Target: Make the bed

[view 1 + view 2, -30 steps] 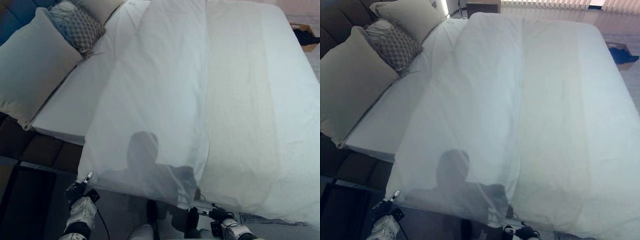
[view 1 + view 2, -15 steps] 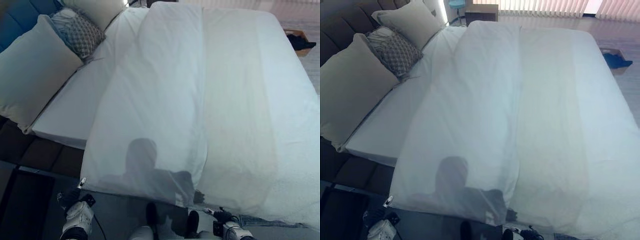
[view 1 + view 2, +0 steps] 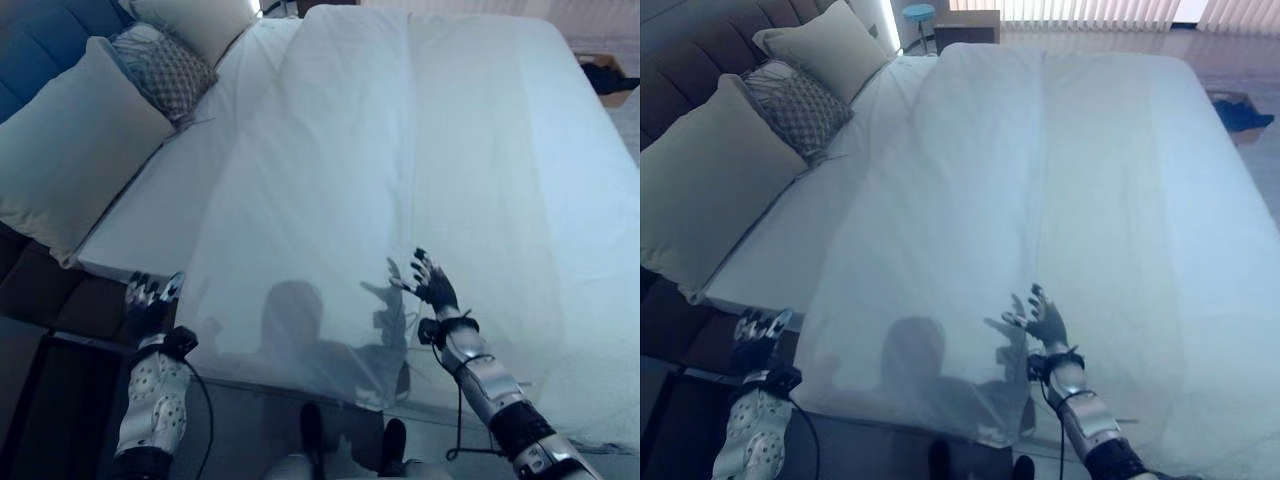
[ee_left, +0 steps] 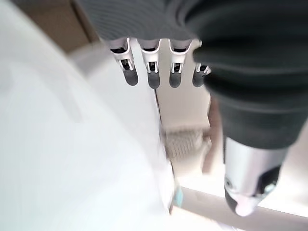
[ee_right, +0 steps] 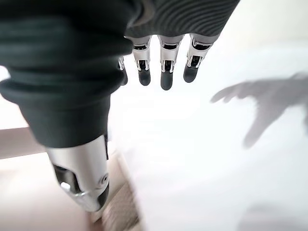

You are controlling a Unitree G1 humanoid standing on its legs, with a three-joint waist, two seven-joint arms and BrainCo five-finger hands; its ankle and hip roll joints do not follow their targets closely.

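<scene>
A white duvet (image 3: 400, 180) lies spread over the bed, its near edge hanging over the bed's side in front of me. A fold line runs lengthwise down its middle. My left hand (image 3: 148, 300) is raised by the duvet's near left corner, beside the bed, fingers straight and holding nothing. My right hand (image 3: 430, 283) hovers over the duvet's near edge, fingers spread, also empty. Both wrist views show straight fingers (image 4: 151, 72) (image 5: 164, 67) with white cloth beyond them.
A large pale pillow (image 3: 70, 150), a patterned cushion (image 3: 165, 68) and another pale pillow (image 3: 200, 20) lean at the dark headboard (image 3: 680, 60) on the left. Bare white sheet (image 3: 170, 190) shows beside the duvet. A box with dark items (image 3: 605, 75) sits on the floor at far right.
Both hands have risen from low at the picture's bottom edge: the left to the duvet's corner, the right over the duvet's near edge. The camera has shifted a little.
</scene>
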